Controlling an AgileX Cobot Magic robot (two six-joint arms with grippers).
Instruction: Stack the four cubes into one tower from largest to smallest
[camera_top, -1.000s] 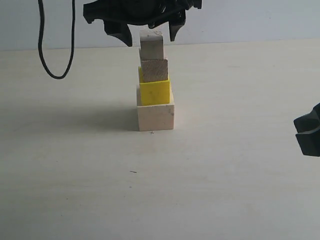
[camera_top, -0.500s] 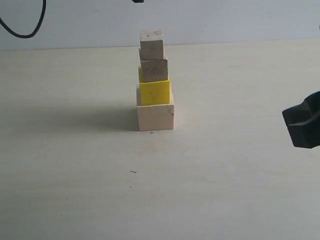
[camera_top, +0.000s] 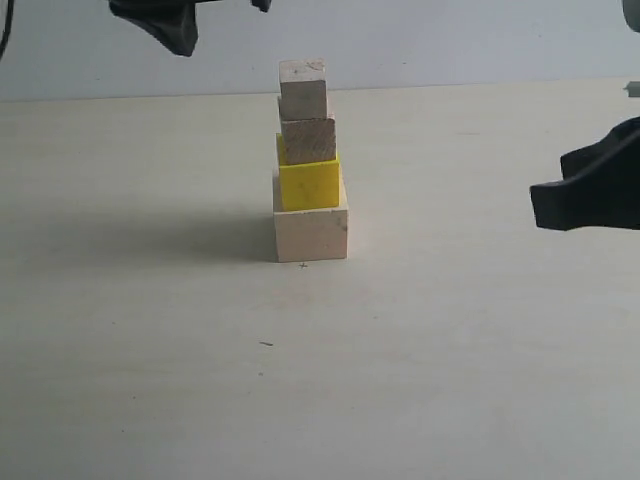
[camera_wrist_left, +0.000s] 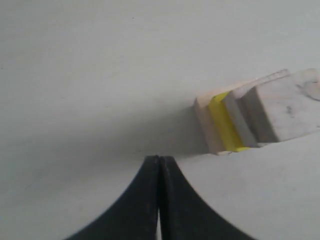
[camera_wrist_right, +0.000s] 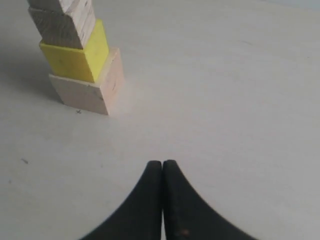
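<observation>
Tower (camera_top: 311, 160) stands done; left gripper (camera_wrist_left: 159, 162) high on one side, right gripper (camera_wrist_right: 162, 166) high on the other, both closed, empty.

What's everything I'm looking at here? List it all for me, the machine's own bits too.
large pale wooden cube: one, pale wood, on the table, bottom of the tower.
bright yellow medium cube: one, yellow, on the large cube.
brownish wooden cube: one, brown, on the yellow cube.
smallest pale wooden cube: one, pale wood, on top.
table: one, pale beige, under everything.
wall: one, pale grey, behind the table.
left gripper: one, black, shut and empty, high, left of the tower.
right gripper: one, black, shut and empty, right of the tower.
</observation>
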